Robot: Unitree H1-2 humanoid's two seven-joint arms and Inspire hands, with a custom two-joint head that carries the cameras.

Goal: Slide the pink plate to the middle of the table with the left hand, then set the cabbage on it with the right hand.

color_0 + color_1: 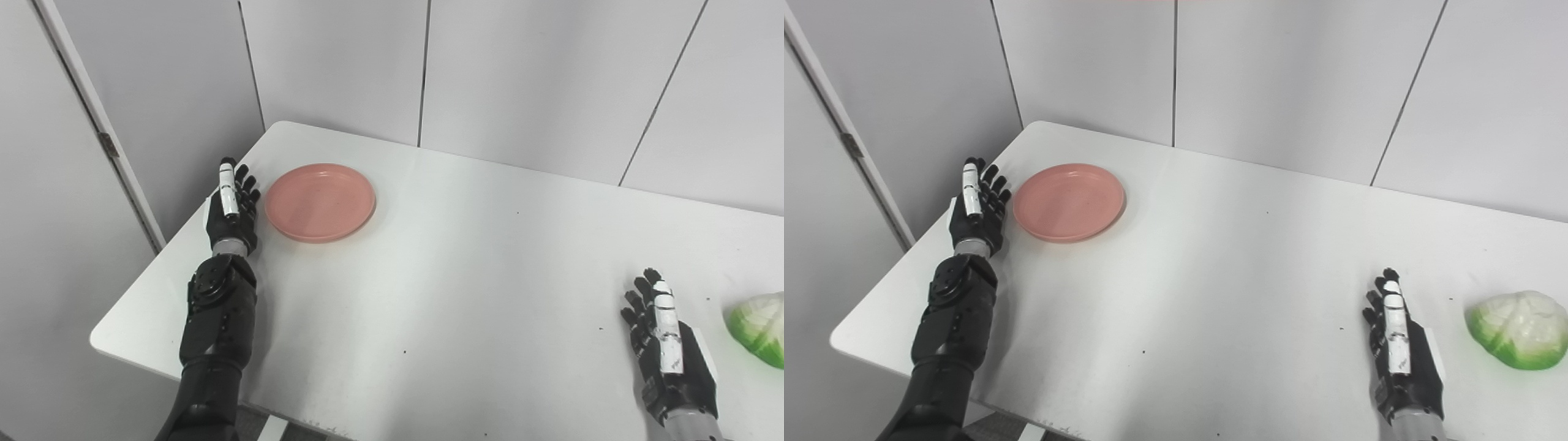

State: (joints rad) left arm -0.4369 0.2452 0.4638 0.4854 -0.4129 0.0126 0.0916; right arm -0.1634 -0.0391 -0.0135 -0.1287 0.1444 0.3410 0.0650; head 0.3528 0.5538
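A round pink plate (pixel 320 201) lies flat near the table's far left corner. My left hand (pixel 231 207) stands edge-up just left of the plate, open, fingers straight and pointing away, a small gap from the rim. The cabbage (pixel 1520 329), white on top with a green base, rests at the right side of the table. To its left, my right hand (pixel 1399 352) hovers low over the tabletop, open with fingers extended, apart from the cabbage and holding nothing.
The white table (pixel 465 269) has a rounded far left corner and a near edge close to my left forearm. Grey wall panels (pixel 520 73) stand right behind the table. A few dark specks dot the surface.
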